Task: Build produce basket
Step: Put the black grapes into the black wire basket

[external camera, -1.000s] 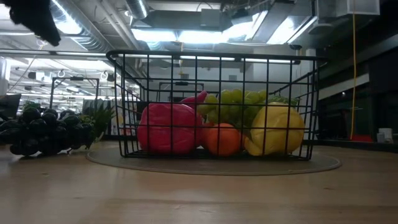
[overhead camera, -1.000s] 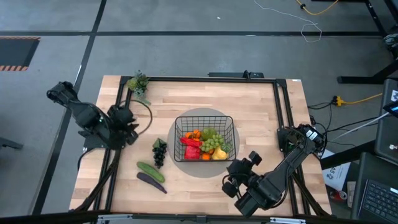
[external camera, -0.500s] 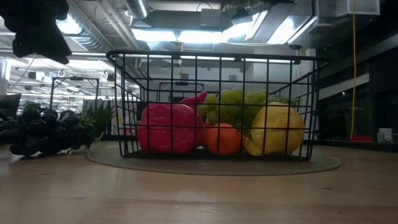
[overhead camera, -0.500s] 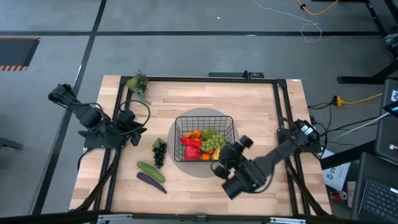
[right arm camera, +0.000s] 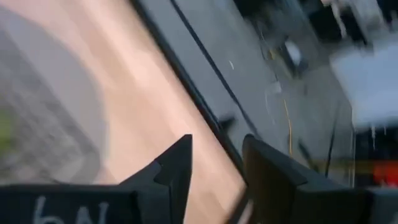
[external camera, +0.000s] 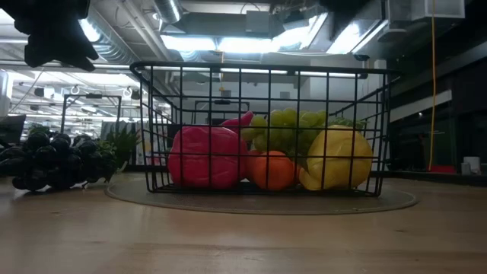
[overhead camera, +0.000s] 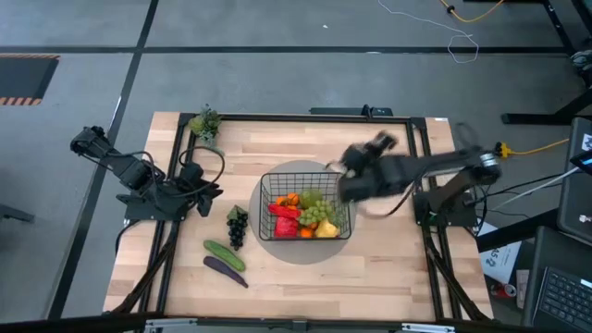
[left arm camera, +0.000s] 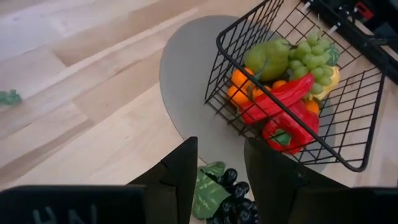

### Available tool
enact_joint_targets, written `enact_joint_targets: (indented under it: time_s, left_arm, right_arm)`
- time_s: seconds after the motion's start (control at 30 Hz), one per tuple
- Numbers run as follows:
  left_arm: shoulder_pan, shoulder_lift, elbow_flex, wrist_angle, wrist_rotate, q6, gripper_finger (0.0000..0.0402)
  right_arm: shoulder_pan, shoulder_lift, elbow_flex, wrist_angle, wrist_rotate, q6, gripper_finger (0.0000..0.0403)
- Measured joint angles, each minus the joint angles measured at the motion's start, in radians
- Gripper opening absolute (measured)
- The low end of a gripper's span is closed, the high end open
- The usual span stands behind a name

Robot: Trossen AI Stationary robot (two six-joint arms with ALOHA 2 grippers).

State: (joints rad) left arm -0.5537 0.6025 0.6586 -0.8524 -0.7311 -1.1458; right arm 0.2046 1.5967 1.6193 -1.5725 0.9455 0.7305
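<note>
On a round grey mat (overhead camera: pixel 277 248) near the middle of the pale wooden worktop (overhead camera: pixel 370 268), the black wire-mesh basket (overhead camera: pixel 344 217) is seen, filled with a red pepper (left arm camera: pixel 289 124), green grapes (left arm camera: pixel 311 53), a green pear (left arm camera: pixel 267 57), oranges (left arm camera: pixel 239 81) and a yellow lemon (external camera: pixel 338 160). Dark grapes (overhead camera: pixel 237 227), a green cucumber (overhead camera: pixel 224 254) and a purple eggplant (overhead camera: pixel 225 270) are left toward the worktop's left edge. The left gripper (left arm camera: pixel 219 163) is held parted above the dark grapes, gripping nothing. The right gripper (overhead camera: pixel 361 162), blurred beside the basket's far right corner, is shown with its fingers apart.

black basket (overhead camera: pixel 340 185), red pepper (left arm camera: pixel 291 126); dark grapes (overhead camera: pixel 237 227)
</note>
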Motion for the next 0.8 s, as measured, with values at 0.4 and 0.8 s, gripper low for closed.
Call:
enact_joint_targets:
  time_s: [0.4, 0.8]
  left_arm:
    - [-0.001, 0.003, 0.000, 0.003, 0.081, 0.051, 0.0127]
    - [-0.017, 0.130, 0.000, 0.277, 0.185, 0.237, 0.0131]
  right_arm:
    - [0.180, -0.507, -0.677, 0.609, -0.442, 0.466, 0.0137]
    - [0.376, -0.480, -0.818, 0.877, -0.372, 0.443, 0.0136]
